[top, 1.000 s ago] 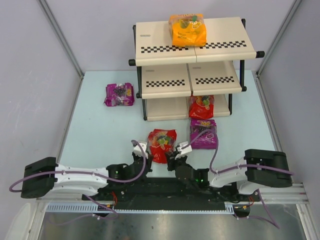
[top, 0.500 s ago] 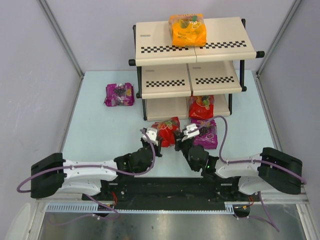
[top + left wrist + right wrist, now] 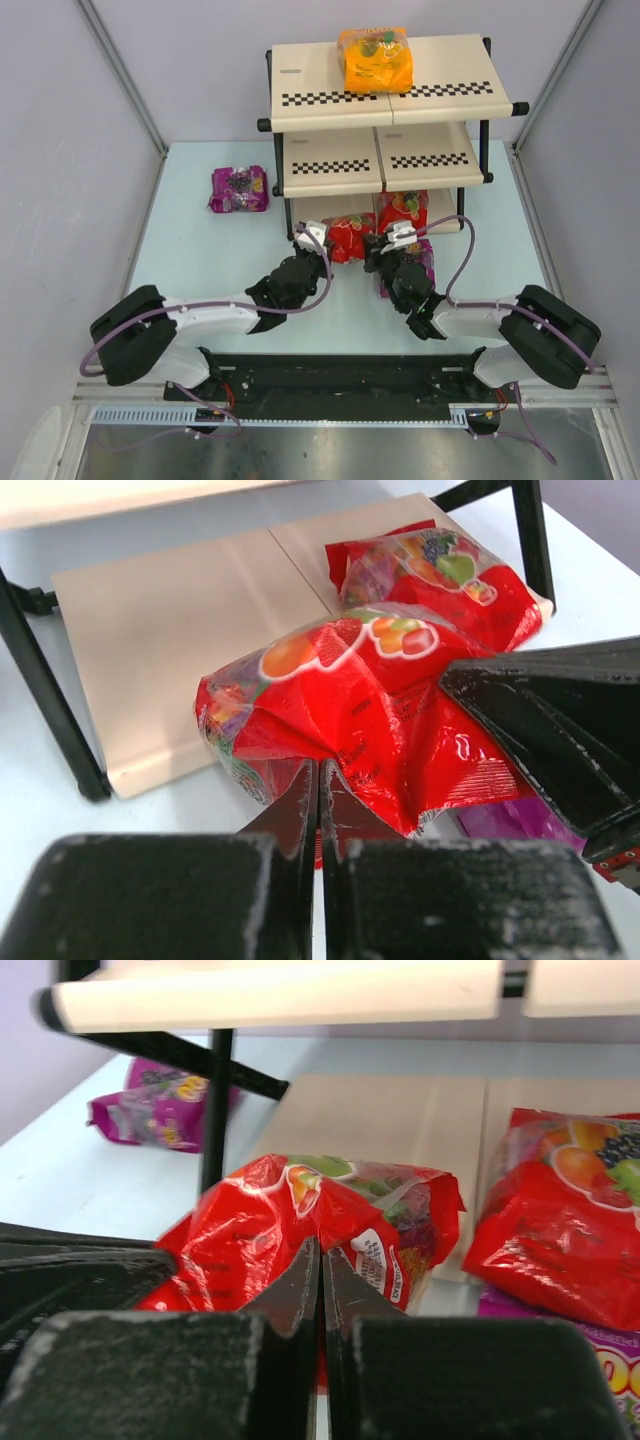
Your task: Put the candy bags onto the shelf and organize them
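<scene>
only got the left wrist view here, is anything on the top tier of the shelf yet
Observer: Yes, one orange candy bag lies on the top tier of the shelf.
Operator: any bag i'm missing out of frame
Observer: A purple bag lies on the table left of the shelf, apart from it.
Operator: is the right claw gripping or just close
Observer: The right wrist view shows the right claw shut on an edge of the red bag, the same bag that the left claw pinches from the other side.
</scene>
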Controlling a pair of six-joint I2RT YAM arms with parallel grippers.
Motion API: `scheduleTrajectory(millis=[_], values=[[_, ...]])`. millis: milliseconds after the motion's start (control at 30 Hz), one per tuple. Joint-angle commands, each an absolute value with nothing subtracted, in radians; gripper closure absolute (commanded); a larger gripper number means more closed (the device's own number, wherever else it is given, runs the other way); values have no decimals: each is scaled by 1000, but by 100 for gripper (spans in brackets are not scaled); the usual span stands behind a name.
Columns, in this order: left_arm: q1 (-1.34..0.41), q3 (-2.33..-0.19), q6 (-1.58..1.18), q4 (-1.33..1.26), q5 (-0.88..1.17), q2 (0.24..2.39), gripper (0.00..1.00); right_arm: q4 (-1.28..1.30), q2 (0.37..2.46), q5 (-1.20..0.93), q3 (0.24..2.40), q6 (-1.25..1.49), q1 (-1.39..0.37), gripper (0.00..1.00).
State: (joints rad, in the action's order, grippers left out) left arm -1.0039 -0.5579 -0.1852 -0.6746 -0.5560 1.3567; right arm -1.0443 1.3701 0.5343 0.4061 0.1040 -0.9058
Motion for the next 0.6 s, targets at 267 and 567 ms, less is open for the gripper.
scheduleTrajectory(millis=[267, 567], values=[[-801, -722, -230, -834, -371, 1577, 100, -1275, 1624, 335, 457, 296, -663, 100], [-729, -798, -288, -807, -296, 1696, 100, -1198, 1716, 272, 548, 379, -580, 100]])
